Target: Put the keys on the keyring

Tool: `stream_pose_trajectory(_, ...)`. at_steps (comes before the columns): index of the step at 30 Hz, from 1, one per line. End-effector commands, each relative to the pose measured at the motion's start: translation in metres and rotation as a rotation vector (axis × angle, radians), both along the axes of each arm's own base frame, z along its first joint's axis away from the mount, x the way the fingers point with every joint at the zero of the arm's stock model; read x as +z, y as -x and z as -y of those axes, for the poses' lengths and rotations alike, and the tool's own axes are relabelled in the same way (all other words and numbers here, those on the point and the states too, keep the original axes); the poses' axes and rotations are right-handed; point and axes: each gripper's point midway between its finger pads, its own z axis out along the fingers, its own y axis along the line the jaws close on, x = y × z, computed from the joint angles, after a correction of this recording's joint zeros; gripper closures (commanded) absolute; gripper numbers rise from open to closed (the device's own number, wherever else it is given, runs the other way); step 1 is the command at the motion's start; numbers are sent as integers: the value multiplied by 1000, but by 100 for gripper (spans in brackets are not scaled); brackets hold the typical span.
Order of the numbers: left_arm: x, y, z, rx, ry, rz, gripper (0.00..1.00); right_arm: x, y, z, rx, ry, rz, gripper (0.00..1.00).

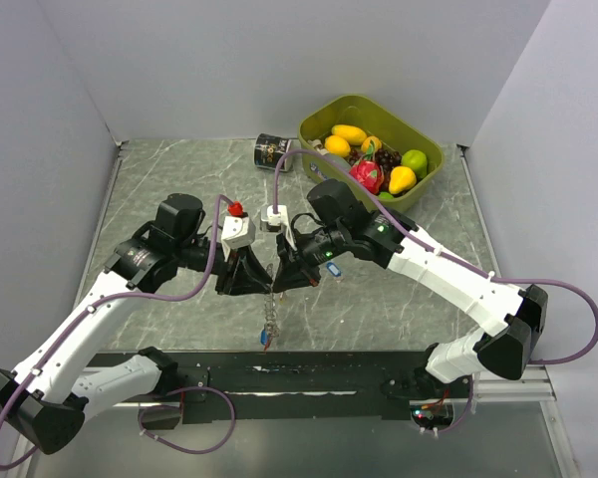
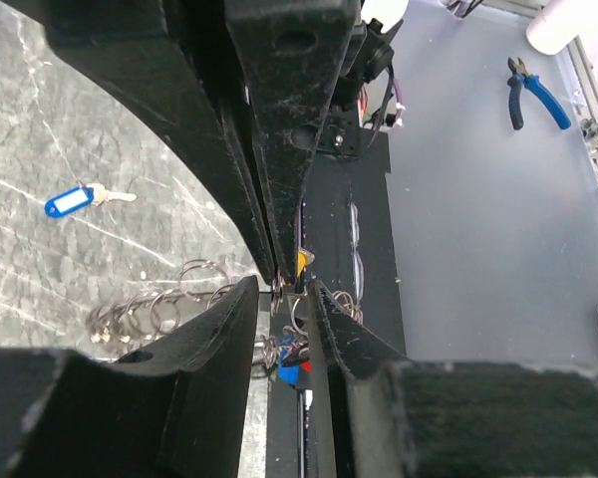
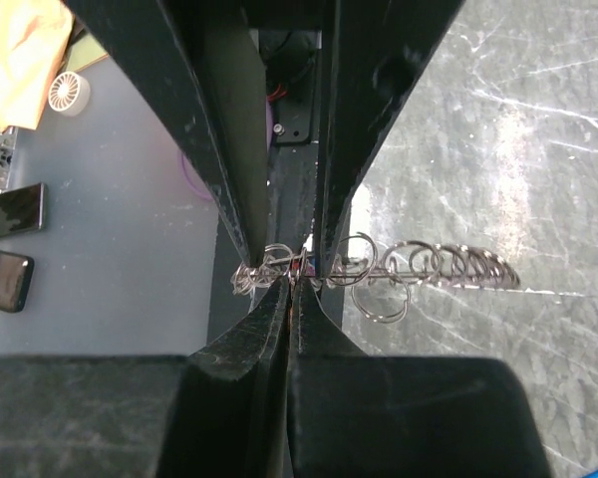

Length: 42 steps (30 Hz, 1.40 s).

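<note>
where the two arms meet over the middle of the desk (image 1: 169, 189), the keyring (image 3: 429, 267) is held between them. left fingers (image 2: 224, 334) stand narrowly apart with loops of the keyring between their tips; cannot tell if they actually clamp it. the keyring looks like a row of thin shiny silver wire loops strung side by side, a slack coil, hollow through the middle. in the top view it runs from the meeting point toward the near edge as a short chain, with keys (image 1: 267, 337) bunched at that end and a blue tag showing; cannot tell if the free end touches the desk. the left wrist view shows red and blue tags (image 2: 293, 372) in the bunch and a yellow tag (image 2: 301, 261) right at the pinch point. right fingers (image 3: 264, 329) are pressed flat together, nipping the keyring partway along, tip to tip with the left pair. one more key, the blue-tagged key (image 2: 68, 202), lies flat on the desk, apart from the ring. further right and back is a green bin (image 1: 431, 159) of fruit, with a black can (image 1: 272, 151) on its side just left of it.
</note>
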Motion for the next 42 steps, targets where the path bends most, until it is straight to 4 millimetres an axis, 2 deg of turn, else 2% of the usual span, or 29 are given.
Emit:
stream_pose_trajectory(1, 9, -1, 3, -10, 2, 59, 68, 32, -2, -3, 8, -110, 62, 100)
stream_pose_trajectory(5, 2, -2, 5, -6, -17, 56, 72, 33, -3, -2, 3, -114, 62, 100)
stream_pose_trajectory(8, 0, -2, 7, -8, -21, 49, 82, 33, -2, -3, 7, -113, 58, 100)
stream_pose_trajectory(9, 0, -1, 7, -10, -20, 51, 90, 32, -2, -3, 5, -110, 57, 100)
stream_pose_trajectory(11, 0, -2, 7, -7, -23, 50, 99, 32, -2, -3, 6, -112, 55, 100)
stream_pose_trajectory(18, 2, -8, 5, 43, -19, 92, 99, 35, -3, -1, -12, -117, 69, 100)
stream_pose_trajectory(19, 3, -9, 5, 53, -14, 103, 99, 36, -3, 0, -18, -118, 70, 97)
stream_pose_trajectory(20, 7, -9, 4, 59, -1, 121, 99, 36, -4, 0, -27, -120, 68, 86)
stream_pose_trajectory(23, 24, -12, 5, 91, 74, 185, 99, 43, -6, 0, -60, -149, 78, 65)
stream_pose_trajectory(24, 21, -12, 5, 110, 84, 167, 99, 52, -10, 0, -82, -178, 103, 47)
stream_pose_trajectory(26, 38, -15, 5, 142, 163, 247, 99, 55, -13, 3, -126, -193, 94, 30)
stream_pose_trajectory(27, 34, -14, 5, 155, 172, 231, 99, 68, -18, 6, -153, -237, 123, 26)
stream_pose_trajectory(29, 47, -15, 4, 177, 232, 285, 99, 70, -21, 12, -196, -260, 101, 22)
stream_pose_trajectory(30, 45, -15, 4, 186, 242, 277, 99, 80, -20, 18, -210, -294, 107, 21)
stream_pose_trajectory(31, 46, -16, 3, 200, 253, 281, 99, 82, -29, 22, -240, -323, 117, 21)
stream_pose_trajectory(32, 55, -17, 1, 216, 287, 313, 99, 87, -29, 27, -259, -342, 88, 20)
stream_pose_trajectory(33, 51, -16, 1, 222, 292, 307, 99, 92, -25, 31, -249, -366, 86, 20)
stream_pose_trajectory(36, 58, -16, -1, 254, 348, 300, 99, 94, -25, 34, -256, -380, 81, 23)
stream_pose_trajectory(40, 66, -17, -4, 292, 399, 303, 99, 91, -27, 29, -256, -353, 32, 35)
stream_pose_trajectory(42, 67, -17, -5, 302, 413, 303, 99, 89, -28, 25, -267, -333, 8, 39)
